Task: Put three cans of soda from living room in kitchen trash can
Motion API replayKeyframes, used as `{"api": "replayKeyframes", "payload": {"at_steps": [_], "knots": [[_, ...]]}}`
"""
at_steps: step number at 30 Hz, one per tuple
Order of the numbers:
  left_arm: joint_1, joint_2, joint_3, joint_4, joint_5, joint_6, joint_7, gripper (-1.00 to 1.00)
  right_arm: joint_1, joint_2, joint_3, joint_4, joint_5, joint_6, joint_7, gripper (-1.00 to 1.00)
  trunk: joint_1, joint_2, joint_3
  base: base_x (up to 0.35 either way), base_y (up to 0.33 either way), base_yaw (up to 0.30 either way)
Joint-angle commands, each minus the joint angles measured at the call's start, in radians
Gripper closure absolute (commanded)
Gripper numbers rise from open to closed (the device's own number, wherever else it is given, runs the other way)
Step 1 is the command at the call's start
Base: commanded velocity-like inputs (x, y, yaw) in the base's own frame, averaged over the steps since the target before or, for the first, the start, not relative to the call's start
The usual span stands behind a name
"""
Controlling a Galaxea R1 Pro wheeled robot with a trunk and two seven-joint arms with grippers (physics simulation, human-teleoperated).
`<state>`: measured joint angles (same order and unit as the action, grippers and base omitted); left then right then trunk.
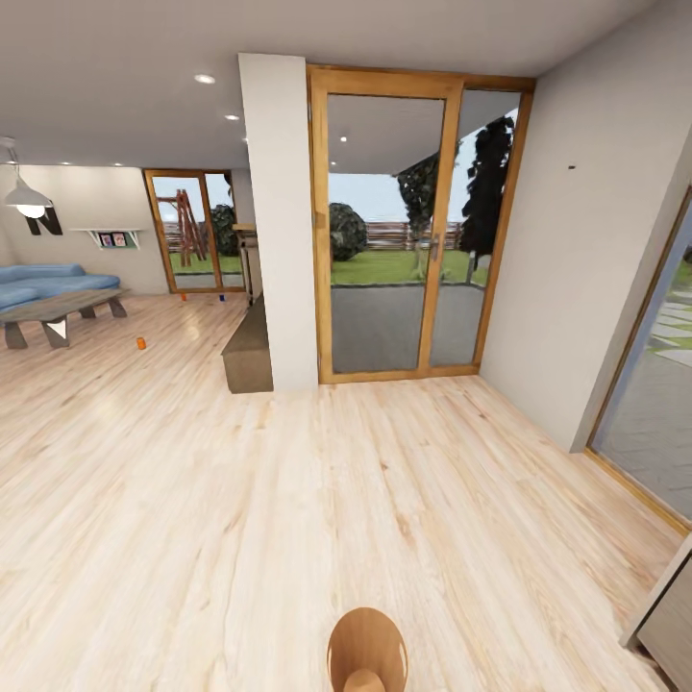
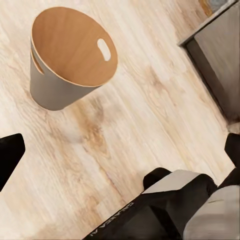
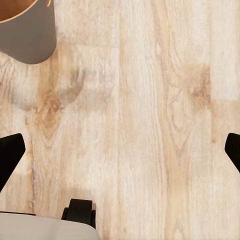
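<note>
Standing: bin (image 2: 70, 60) empty beside robot.
Cans: orange one (image 1: 140, 342) far off on floor.
Claws: left (image 2: 120, 150), right (image 3: 120, 150) both released, nothing gathered.

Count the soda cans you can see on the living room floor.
3, though the far two are tiny: one orange can on the floor near the coffee table; another orange can and a blue can by the far glass door. Nothing suggests more hidden.
</note>
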<state>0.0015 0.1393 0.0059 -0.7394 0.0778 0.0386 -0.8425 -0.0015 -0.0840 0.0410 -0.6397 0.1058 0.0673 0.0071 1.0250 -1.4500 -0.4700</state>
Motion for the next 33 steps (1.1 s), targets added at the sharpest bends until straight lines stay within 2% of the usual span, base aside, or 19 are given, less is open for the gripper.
{"api": "replayKeyframes", "payload": {"at_steps": [1, 3, 15, 20, 22, 25, 27, 29, 33], "knots": [[0.000, 0.005, 0.000, 0.000, 0.000, 0.000, -0.033, -1.00, 0.000, 0.000, 0.000, 0.000, 0.000, 0.000, 0.000, -1.00, 0.000, 0.000, 0.000, 0.000, 0.000, 0.000], [0.000, 0.008, 0.002, 0.005, -0.003, 0.000, -0.063, -1.00, 0.000, 0.000, -0.001, 0.000, 0.000, 0.000, 0.000, -1.00, 0.000, 0.000, 0.000, 0.000, 0.000, 0.000], [0.000, 0.008, 0.002, 0.009, 0.000, 0.001, -0.035, -1.00, 0.000, 0.001, -0.001, 0.000, 0.000, 0.000, -0.001, -1.00, 0.000, 0.000, 0.000, 0.000, 0.000, 0.000], [0.000, 0.008, 0.003, 0.009, 0.001, 0.001, -0.041, -1.00, -0.002, 0.006, -0.007, -0.089, 0.003, 0.013, -0.021, -1.00, 0.000, 0.000, 0.000, 0.000, 0.000, 0.000], [0.000, 0.008, 0.002, 0.009, 0.001, 0.001, -0.042, -1.00, -0.011, 0.022, -0.007, -0.134, 0.003, 0.046, -0.038, -1.00, 0.000, 0.000, 0.000, 0.000, 0.000, 0.000], [0.000, 0.008, 0.002, 0.009, 0.001, 0.001, -0.046, -1.00, -0.067, 0.060, -0.007, -0.166, 0.002, 0.121, -0.079, -1.00, 0.000, 0.000, 0.000, 0.000, 0.000, 0.000], [0.000, 0.008, 0.002, 0.008, 0.001, 0.001, -0.047, -1.00, -0.109, 0.075, -0.007, -0.155, 0.004, 0.145, -0.095, -1.00, 0.000, 0.000, 0.000, 0.000, 0.000, 0.000], [0.000, 0.008, 0.002, 0.008, 0.001, 0.001, -0.047, -1.00, -0.132, 0.082, -0.007, -0.135, 0.006, 0.153, -0.102, -1.00, 0.000, 0.000, 0.000, 0.000, 0.000, 0.000], [0.000, 0.008, 0.002, 0.009, 0.001, 0.001, -0.046, -1.00, -0.205, 0.090, -0.008, -0.026, 0.008, 0.128, -0.111, -1.00, 0.000, 0.000, 0.000, 0.000, 0.000, 0.000]]}}
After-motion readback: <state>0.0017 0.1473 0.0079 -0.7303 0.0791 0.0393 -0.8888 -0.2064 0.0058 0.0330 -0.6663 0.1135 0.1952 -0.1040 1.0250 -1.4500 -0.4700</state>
